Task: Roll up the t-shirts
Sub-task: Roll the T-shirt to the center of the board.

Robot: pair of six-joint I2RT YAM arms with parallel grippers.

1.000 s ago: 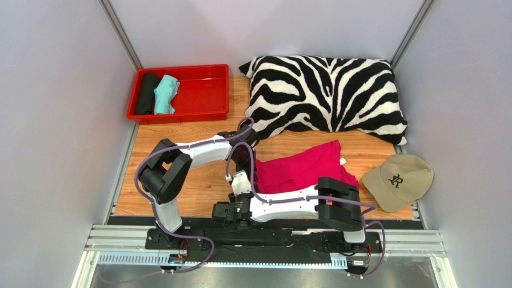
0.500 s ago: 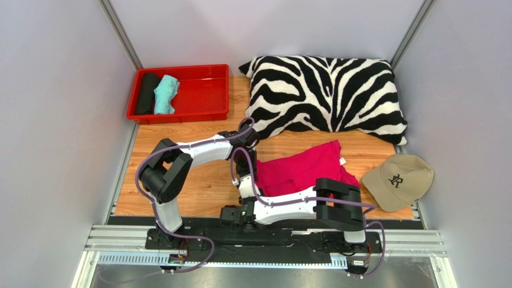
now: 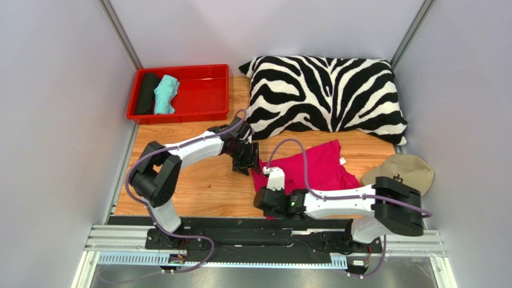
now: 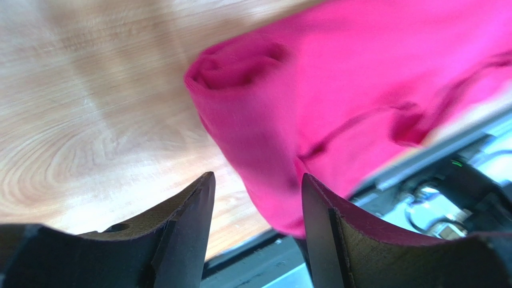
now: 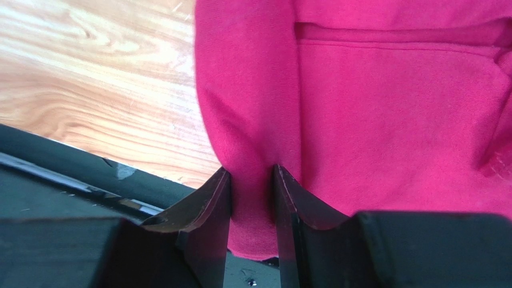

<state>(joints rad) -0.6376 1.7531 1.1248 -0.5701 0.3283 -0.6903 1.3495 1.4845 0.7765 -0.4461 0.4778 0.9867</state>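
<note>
2 rolls are being stored in the tray, the pink shirt, rolled at 1 edge only, is being pinched by the right gripper, left gripper jaws wide.

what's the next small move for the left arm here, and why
Probably lower the left gripper onto the rolled edge of the pink t-shirt and close. Its jaws stand open over the roll's far end, while the right gripper pinches the near end. With both ends held, the roll could likely be turned evenly.
</note>
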